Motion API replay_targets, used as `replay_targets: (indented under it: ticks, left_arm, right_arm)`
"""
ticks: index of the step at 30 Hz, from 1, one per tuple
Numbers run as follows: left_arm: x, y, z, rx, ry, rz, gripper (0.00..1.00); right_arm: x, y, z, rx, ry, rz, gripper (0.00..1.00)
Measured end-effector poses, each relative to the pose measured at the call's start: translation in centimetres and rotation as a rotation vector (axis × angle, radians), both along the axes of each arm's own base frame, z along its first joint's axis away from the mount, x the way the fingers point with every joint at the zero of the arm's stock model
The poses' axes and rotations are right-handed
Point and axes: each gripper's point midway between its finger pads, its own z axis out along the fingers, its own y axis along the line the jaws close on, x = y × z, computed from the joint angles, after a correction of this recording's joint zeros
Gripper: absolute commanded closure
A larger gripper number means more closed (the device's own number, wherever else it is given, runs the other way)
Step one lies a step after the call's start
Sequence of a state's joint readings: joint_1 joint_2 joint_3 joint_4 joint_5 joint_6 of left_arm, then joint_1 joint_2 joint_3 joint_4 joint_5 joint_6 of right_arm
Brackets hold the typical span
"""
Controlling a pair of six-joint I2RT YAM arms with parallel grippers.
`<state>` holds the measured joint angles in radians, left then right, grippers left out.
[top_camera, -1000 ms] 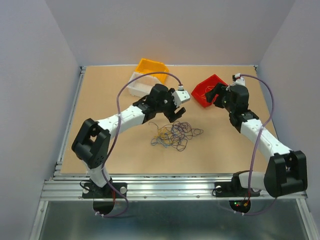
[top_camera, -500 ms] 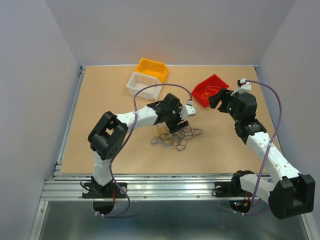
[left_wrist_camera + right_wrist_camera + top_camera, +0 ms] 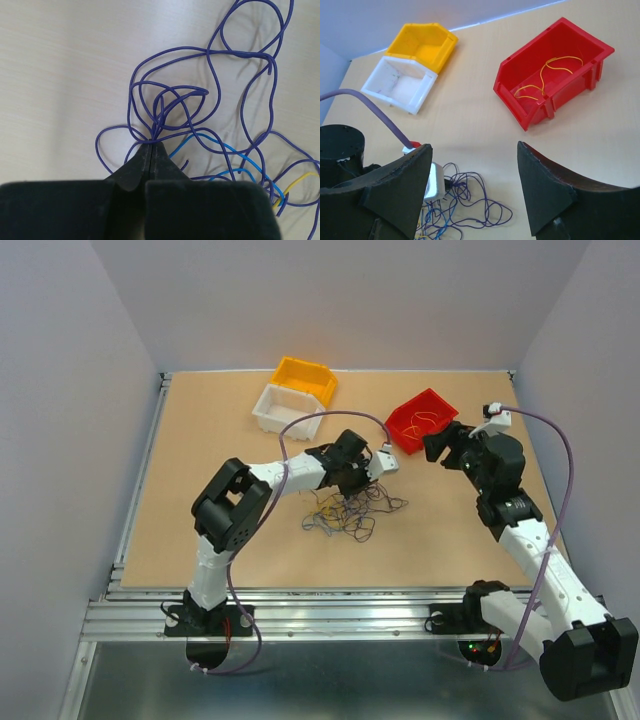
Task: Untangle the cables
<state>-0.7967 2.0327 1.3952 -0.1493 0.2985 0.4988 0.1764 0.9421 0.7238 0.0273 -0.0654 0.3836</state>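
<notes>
Cables [image 3: 156, 125] (purple) in closed left hand [image 3: 151, 145]

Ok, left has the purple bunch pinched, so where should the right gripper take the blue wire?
Take the blue wire probably on its bare arc beside the shut left gripper. It lies flat on the table, so come straight down, jaws across the strand; farther along it tangles with purple loops.

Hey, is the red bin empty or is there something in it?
Not empty. The red bin holds a thin yellow wire lying in loose curves on its floor. Nothing else shows inside it.
</notes>
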Motion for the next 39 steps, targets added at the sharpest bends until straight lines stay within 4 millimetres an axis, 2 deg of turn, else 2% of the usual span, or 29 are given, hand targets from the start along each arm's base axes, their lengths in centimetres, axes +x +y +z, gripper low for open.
replay_targets:
  ticks: [4, 6, 11, 14, 16, 18, 22, 28, 31, 35, 36, 37, 38, 39]
  left_arm:
    - [-0.6, 1.1, 1.8, -0.042, -0.017, 0.016, 1.00]
    - [-1.1, 1.9, 4.2, -0.093, -0.032, 0.027, 1.00]
    - [0.0, 3.5, 14.9, -0.351, -0.167, 0.058, 1.00]
    - [0.2, 4.4, 19.4, -0.456, -0.232, 0.055, 1.00]
    - [-0.3, 4.3, 20.7, -0.495, -0.247, 0.035, 1.00]
    - [-1.1, 4.0, 20.8, -0.511, -0.233, 0.012, 1.00]
    - [-2.0, 3.9, 19.6, -0.503, -0.190, -0.004, 1.00]
    - [-2.2, 3.9, 19.5, -0.507, -0.174, -0.007, 1.00]
    - [-2.3, 3.9, 19.5, -0.509, -0.170, -0.008, 1.00]
    - [-2.4, 3.8, 19.5, -0.513, -0.166, -0.014, 1.00]
    - [-2.5, 3.8, 19.5, -0.515, -0.164, -0.018, 1.00]
    - [-2.5, 3.7, 19.6, -0.517, -0.163, -0.021, 0.98]
    - [-2.7, 3.7, 19.6, -0.520, -0.161, -0.027, 0.91]
    - [-2.8, 3.7, 19.5, -0.521, -0.158, -0.033, 0.66]
  right_arm:
    - [-0.6, 0.6, 0.8, -0.013, -0.029, 0.052, 0.27]
    - [-0.5, 1.1, 0.2, -0.023, -0.016, 0.085, 0.27]
    - [-0.5, 2.8, -1.2, -0.024, 0.011, 0.190, 0.27]
    - [-1.0, 4.7, -1.8, -0.006, -0.017, 0.312, 0.27]
    - [-1.6, 6.2, -2.4, 0.015, -0.033, 0.412, 0.26]
    - [-2.1, 7.7, -2.5, 0.035, -0.060, 0.515, 0.24]
    - [-2.5, 9.2, -2.7, 0.044, -0.092, 0.622, 0.23]
    - [-3.1, 11.1, -3.4, 0.051, -0.114, 0.756, 0.23]
    - [-3.7, 12.0, -3.7, 0.047, -0.119, 0.807, 0.29]
    - [-4.0, 12.8, -3.8, 0.038, -0.136, 0.843, 0.54]
    - [-3.9, 12.9, -3.9, 0.038, -0.134, 0.845, 0.70]
    - [-3.9, 12.9, -4.1, 0.034, -0.135, 0.848, 0.79]
    - [-3.8, 13.0, -4.2, 0.038, -0.128, 0.849, 0.87]
    - [-3.8, 13.1, -4.5, 0.041, -0.120, 0.850, 0.98]
